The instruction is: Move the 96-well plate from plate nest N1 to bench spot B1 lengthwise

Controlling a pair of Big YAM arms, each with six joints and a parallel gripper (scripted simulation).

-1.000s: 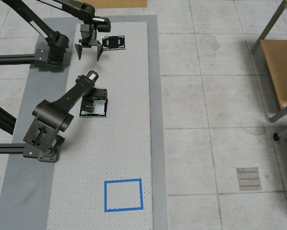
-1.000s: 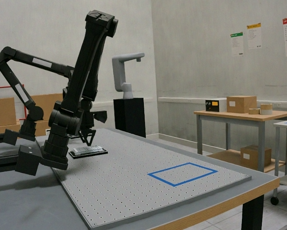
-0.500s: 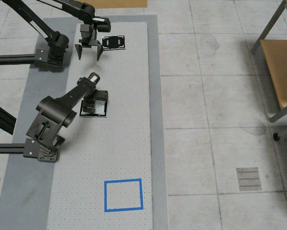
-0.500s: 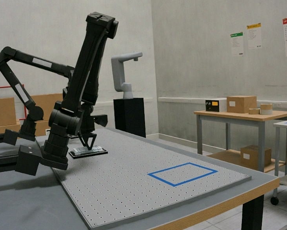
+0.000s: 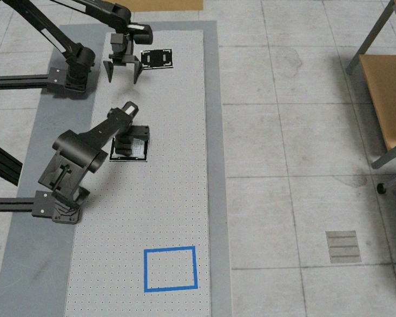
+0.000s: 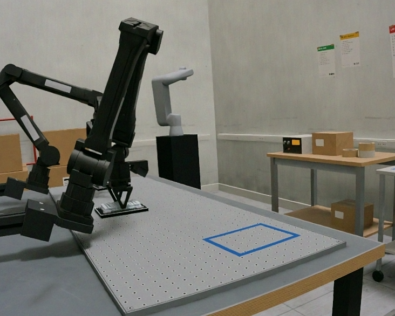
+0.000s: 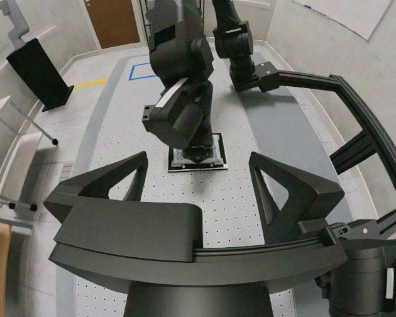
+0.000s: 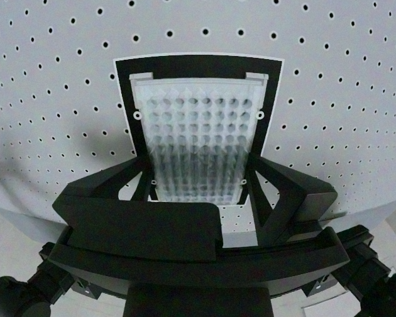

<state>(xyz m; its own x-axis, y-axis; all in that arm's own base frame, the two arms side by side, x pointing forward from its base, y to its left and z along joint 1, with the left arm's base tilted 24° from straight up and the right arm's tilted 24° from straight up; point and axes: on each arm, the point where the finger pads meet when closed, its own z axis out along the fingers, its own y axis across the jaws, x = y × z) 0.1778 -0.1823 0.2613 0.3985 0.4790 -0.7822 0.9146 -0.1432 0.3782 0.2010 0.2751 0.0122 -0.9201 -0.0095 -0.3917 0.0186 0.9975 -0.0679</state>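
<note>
The clear 96-well plate (image 5: 137, 147) (image 6: 134, 204) (image 7: 179, 158) (image 8: 198, 116) sits in the black nest N1 (image 5: 128, 159) (image 8: 198, 65). My right gripper (image 5: 124, 147) (image 6: 123, 206) (image 8: 198, 156) is down over it, one finger against each long side, shut on the plate near its middle. No gap shows between fingers and plate; the lower finger contact is hidden. My left gripper (image 5: 122, 82) is open and empty, raised above the board. The blue taped outline B1 (image 5: 145, 272) (image 6: 222, 247) (image 7: 132, 72) has nothing inside it.
A second black nest (image 5: 156, 58), without a plate, lies near the left arm's end of the perforated board (image 5: 171, 204) (image 6: 163, 265). The left gripper hangs beside the empty nest. The right forearm reaches over the board to N1.
</note>
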